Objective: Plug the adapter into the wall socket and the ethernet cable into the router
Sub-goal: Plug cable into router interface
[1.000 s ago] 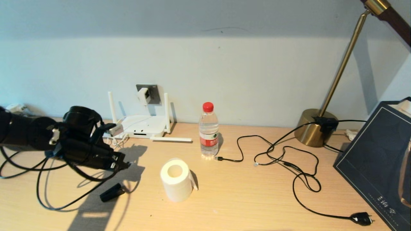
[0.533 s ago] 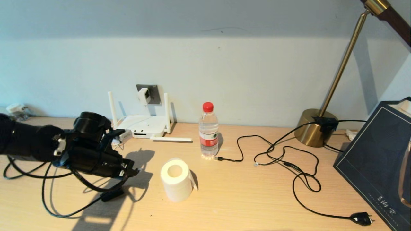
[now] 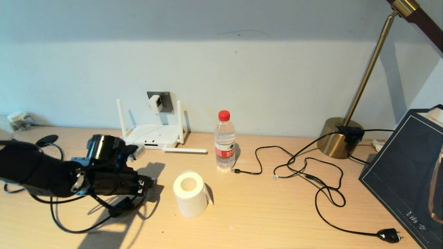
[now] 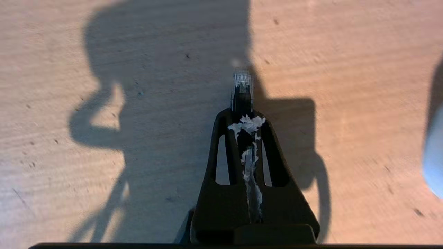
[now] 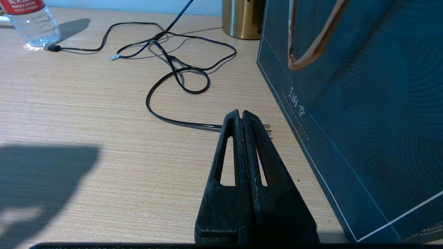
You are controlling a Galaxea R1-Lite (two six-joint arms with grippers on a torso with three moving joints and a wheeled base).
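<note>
My left gripper (image 3: 148, 182) hovers low over the table's left side, in front of the router (image 3: 152, 135). It is shut on the ethernet cable (image 3: 69, 229), whose clear plug end (image 4: 242, 80) sticks out past the left gripper (image 4: 242, 116) tips. The cable's round black disc (image 3: 46, 140) lies at the back left. The white adapter (image 3: 154, 103) sits on the dark wall socket (image 3: 166, 98) above the router. My right gripper (image 5: 241, 113) is shut and empty, low over the table beside a dark blue bag (image 5: 363, 103).
A white paper roll (image 3: 189, 193) stands just right of the left gripper, a water bottle (image 3: 225, 141) behind it. A thin black cord (image 3: 322, 186) with a two-pin plug (image 3: 389, 236) sprawls at the right. A brass lamp base (image 3: 337, 138) stands by the wall.
My left arm has moved down a little, carrying the cable's plug end. The cable loops shifted, and the black disc now shows at the back left.
</note>
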